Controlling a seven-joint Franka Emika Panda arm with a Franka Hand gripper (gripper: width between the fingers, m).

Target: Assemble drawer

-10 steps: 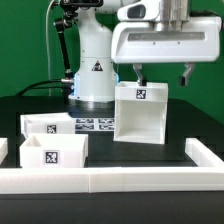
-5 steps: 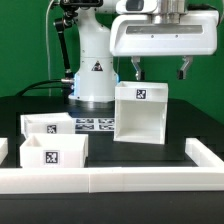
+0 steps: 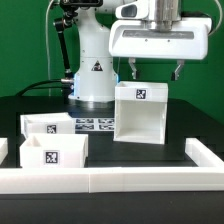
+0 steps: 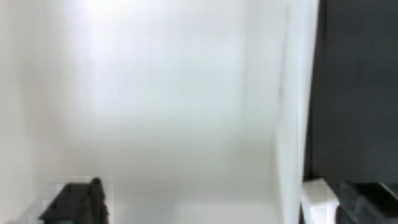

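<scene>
The two-finger tool (image 3: 157, 70) is hanging above the large white plastic cube-like hollow case (image 3: 140, 118). Its fingers (image 3: 135, 70) are standing wide apart and gripping nothing. The tips are sitting just above the case's top, one over the case and one out past its right side.

The case is standing upright on the black bench (image 3: 188, 135), toward the exterior view's right, and is showing a black-and-white square tag (image 3: 140, 94) near the top of its facing wall. Well apart from it, on the exterior view's left, two small white rectangular plastic trays are lying one behind the other. These are the nearer tray (image 3: 55, 152) and the farther tray (image 3: 45, 125), each wearing its own square tag on the front wall.

The marker board (image 3: 95, 125) is lying flat between the farther tray and the case. A low white border rail (image 3: 110, 180) is running along the bench's near edge.

In the wrist view, the case's plain white surface (image 4: 160, 100) is filling most of the picture beside a dark strip. The tool (image 4: 201, 200) is showing two fingertips spread apart.
</scene>
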